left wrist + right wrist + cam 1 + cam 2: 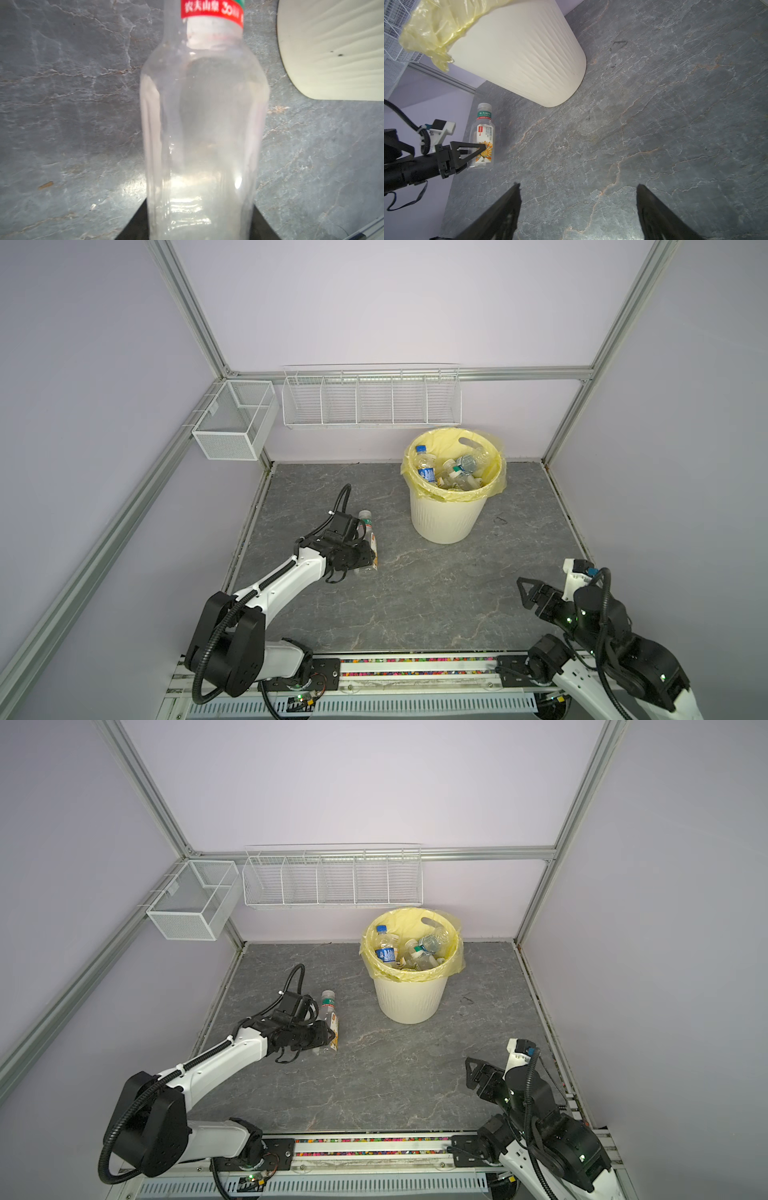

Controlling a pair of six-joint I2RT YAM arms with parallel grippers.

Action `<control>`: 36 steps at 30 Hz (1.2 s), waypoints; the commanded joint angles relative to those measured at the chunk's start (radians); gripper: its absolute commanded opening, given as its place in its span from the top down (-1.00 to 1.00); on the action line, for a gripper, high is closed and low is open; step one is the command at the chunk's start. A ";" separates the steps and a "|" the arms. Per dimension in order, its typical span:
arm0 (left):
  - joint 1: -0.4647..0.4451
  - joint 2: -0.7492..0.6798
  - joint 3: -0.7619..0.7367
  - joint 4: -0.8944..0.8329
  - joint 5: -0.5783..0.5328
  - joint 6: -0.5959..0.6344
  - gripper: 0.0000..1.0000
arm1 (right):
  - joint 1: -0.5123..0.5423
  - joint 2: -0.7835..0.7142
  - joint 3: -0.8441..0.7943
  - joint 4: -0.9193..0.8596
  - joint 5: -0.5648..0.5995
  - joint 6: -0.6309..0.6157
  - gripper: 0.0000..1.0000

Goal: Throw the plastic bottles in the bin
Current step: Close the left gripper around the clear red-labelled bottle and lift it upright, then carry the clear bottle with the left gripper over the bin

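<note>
Bottle point(485, 128) | neck band point(484, 113) "东方树叶" | left claw point(483, 148) clamped on it | right claw point(578, 185) wide, empty

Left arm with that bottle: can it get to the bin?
Likely yes. Bare table lies between the left gripper, closed around the bottle, and the bin; only the rim needs clearing.
</note>
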 commanded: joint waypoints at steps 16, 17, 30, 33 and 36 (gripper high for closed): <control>-0.006 -0.197 0.142 -0.138 0.059 -0.053 0.02 | 0.001 0.101 -0.075 0.149 -0.032 0.010 -0.76; -0.006 -0.203 0.157 -0.145 0.069 -0.058 0.02 | 0.001 0.099 -0.076 0.149 -0.032 0.010 -0.76; -0.006 -0.167 0.412 -0.228 0.150 -0.085 0.03 | 0.000 0.053 -0.086 0.102 -0.020 0.030 -0.76; -0.007 -0.123 0.506 -0.259 0.172 -0.071 0.03 | 0.000 0.047 -0.087 0.104 -0.016 0.031 -0.76; -0.008 -0.087 0.600 -0.272 0.194 -0.072 0.03 | 0.002 0.051 -0.081 0.102 -0.013 0.030 -0.76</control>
